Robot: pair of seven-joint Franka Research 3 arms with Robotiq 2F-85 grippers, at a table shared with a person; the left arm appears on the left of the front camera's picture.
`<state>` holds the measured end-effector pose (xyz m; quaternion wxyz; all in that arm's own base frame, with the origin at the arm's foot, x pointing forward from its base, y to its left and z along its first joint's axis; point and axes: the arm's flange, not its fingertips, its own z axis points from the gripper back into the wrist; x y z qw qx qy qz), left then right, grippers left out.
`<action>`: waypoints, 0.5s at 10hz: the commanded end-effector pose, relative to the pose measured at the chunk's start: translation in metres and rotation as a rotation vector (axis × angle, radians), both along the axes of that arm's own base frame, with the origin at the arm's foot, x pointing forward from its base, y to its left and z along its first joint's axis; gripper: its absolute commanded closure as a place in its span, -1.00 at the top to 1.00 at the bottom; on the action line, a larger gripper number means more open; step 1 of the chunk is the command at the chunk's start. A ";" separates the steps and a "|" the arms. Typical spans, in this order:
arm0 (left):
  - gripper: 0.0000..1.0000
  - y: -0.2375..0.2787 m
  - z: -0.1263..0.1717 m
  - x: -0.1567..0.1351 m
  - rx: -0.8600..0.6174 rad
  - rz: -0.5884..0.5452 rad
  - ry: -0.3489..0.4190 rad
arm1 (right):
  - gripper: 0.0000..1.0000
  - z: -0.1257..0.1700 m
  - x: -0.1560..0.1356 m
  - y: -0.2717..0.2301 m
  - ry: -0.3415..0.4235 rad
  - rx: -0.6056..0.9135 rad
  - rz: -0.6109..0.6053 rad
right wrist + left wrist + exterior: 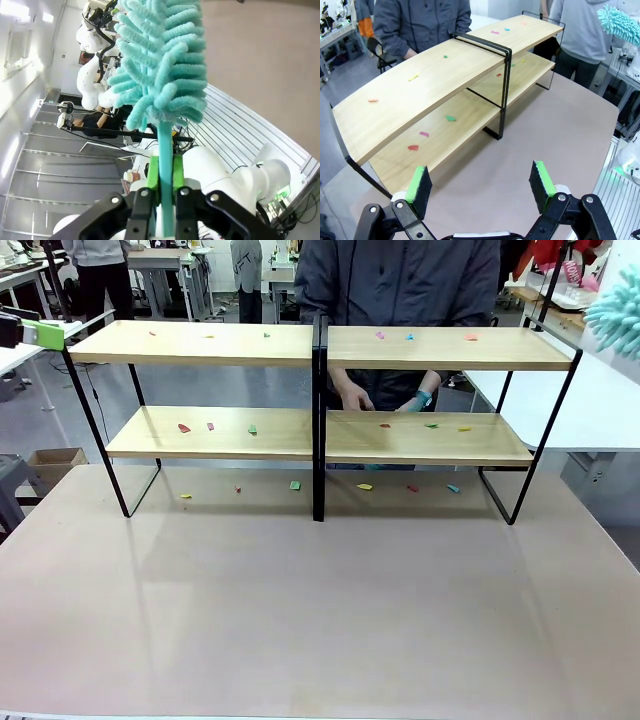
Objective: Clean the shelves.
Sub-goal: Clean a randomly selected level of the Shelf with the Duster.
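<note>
The shelves [200, 348] stand across the far half of the table, two light wooden tiers on a black frame. Small coloured scraps [184, 427] lie on both tiers and on the table beneath. My left gripper [40, 334] hovers at the shelves' top left corner. In its wrist view my left gripper [480, 185] is open with nothing between its fingers, looking down along the shelves [445, 75]. My right gripper [164, 180] is shut on the handle of a teal fluffy duster [160, 60]. The duster's head [615, 310] pokes in at the top right, above the shelves' right end.
A person stands behind the shelves with a hand [352, 397] near the lower tier. Another person [585, 35] stands by the shelves' far end. The brown table [320, 610] in front is bare. A white table [600, 410] adjoins at right; a cardboard box [55, 460] sits left.
</note>
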<state>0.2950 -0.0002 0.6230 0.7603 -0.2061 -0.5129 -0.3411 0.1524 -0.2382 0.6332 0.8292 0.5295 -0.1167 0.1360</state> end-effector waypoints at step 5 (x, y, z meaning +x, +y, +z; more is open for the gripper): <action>1.00 -0.001 -0.001 0.001 -0.005 -0.003 0.006 | -0.74 0.001 -0.008 0.105 -0.082 -0.188 0.224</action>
